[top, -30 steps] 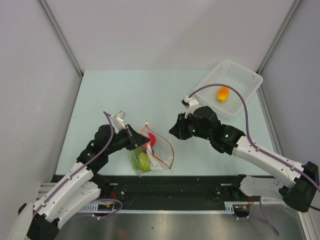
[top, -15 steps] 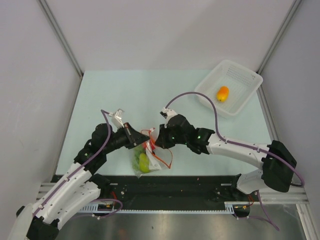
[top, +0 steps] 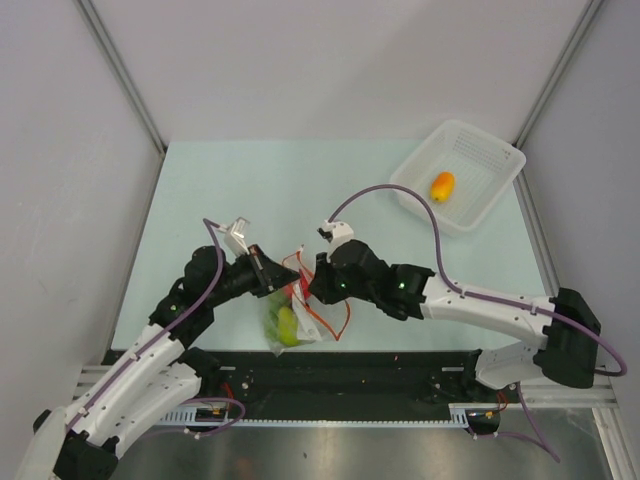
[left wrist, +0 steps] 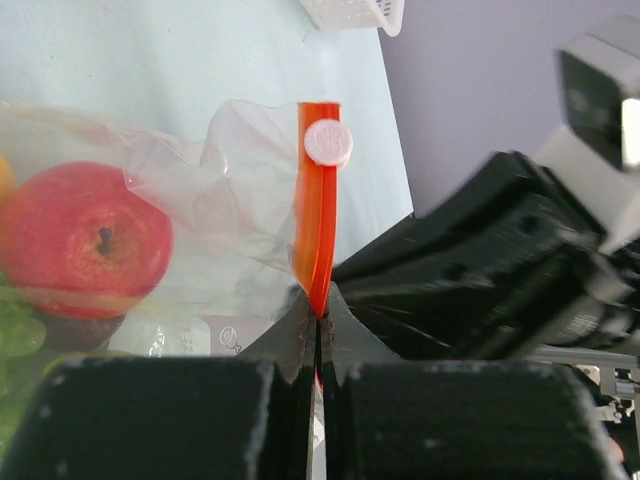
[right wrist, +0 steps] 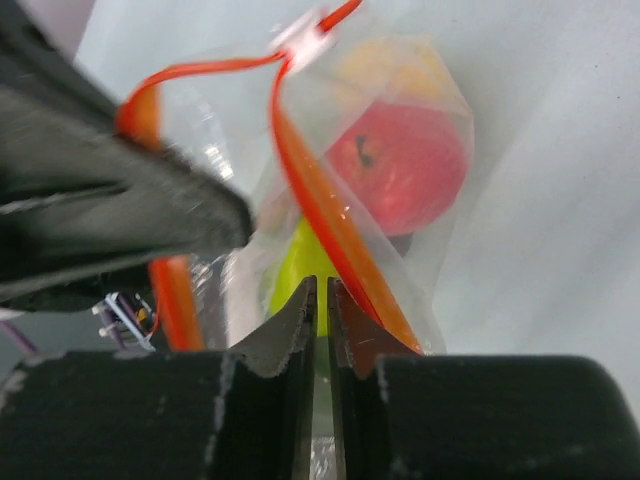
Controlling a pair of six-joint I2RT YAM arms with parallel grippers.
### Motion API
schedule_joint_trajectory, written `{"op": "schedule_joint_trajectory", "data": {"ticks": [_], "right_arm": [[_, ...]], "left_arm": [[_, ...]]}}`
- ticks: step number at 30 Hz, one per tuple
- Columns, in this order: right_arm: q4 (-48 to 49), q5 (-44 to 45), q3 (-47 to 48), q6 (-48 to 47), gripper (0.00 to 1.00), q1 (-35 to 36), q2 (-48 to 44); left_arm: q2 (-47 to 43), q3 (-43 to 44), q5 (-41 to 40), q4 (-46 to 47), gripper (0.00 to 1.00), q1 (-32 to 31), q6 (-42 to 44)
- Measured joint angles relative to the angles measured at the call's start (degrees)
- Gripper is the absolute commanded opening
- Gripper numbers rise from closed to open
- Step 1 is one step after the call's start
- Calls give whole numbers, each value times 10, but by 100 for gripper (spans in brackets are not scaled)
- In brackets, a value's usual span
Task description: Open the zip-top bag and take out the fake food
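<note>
The clear zip-top bag [top: 325,318] lies at the near middle of the table, its mouth open. My left gripper [top: 278,278] is shut on its orange-red zip strip [left wrist: 317,225], just below the white slider [left wrist: 328,142]. My right gripper [top: 312,286] is at the bag mouth with its jaws shut and nothing seen between them [right wrist: 320,285]; the zip strip [right wrist: 330,225] runs beside its right finger. Inside the bag are a red apple [right wrist: 405,160], a yellow-green fruit [right wrist: 298,262] and green fruit [top: 287,325]. The orange-yellow oval fruit [top: 442,185] lies in the basket.
The white mesh basket [top: 480,155] stands at the far right corner of the table. The two grippers are close together over the bag; the right arm's black body [left wrist: 480,270] fills the right of the left wrist view.
My right arm has swung from near the basket left and toward me to the bag mouth. The left gripper has kept its hold on the zip strip.
</note>
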Motion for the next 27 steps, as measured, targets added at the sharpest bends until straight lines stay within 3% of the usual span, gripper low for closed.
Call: {"op": "schedule_joint_trajectory", "data": {"ticks": [9, 23, 27], "right_arm": [[-10, 3, -24, -5, 12, 11, -71], [15, 24, 9, -3, 12, 14, 87], [29, 28, 21, 24, 22, 10, 106]], "left_arm": [[9, 0, 1, -3, 0, 0, 14], [14, 1, 21, -6, 0, 0, 15], [16, -5, 29, 11, 0, 0, 8]]}}
